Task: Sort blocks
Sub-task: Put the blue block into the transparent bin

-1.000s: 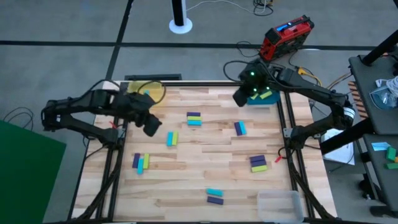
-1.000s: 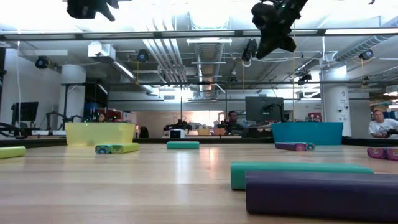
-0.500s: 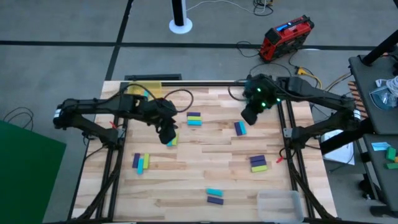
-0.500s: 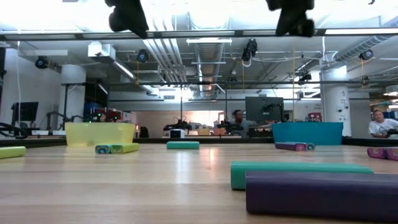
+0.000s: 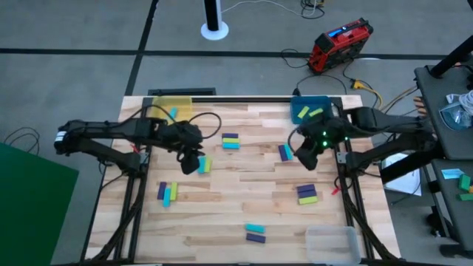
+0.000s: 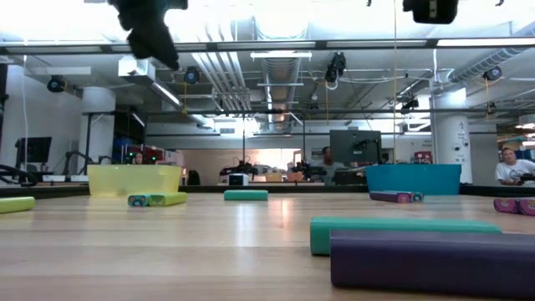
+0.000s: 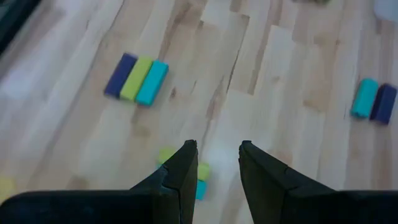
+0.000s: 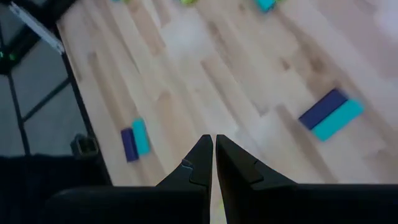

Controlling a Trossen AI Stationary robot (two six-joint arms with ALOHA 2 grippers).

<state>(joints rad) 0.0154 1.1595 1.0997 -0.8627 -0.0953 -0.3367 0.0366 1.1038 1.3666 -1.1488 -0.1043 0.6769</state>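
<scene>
The left gripper (image 7: 214, 163), fingers parted, is held above the yellow-green and cyan blocks (image 5: 205, 164) (apparently two) near mid-table (image 5: 244, 199). The right gripper (image 8: 214, 155) is closed, empty. Both blocks could be pinched together.

Table (image 5: 244, 199): bare wood lay open between scattered groups of blocks (image 5: 230, 141). Left gripper (image 5: 190, 163) hung over the left-centre, right gripper (image 5: 304, 157) over the right-centre, well apart. Yellow bin (image 5: 174, 108), blue bin (image 5: 310, 111) and clear tray (image 5: 331, 242) blocked three corners.
</scene>
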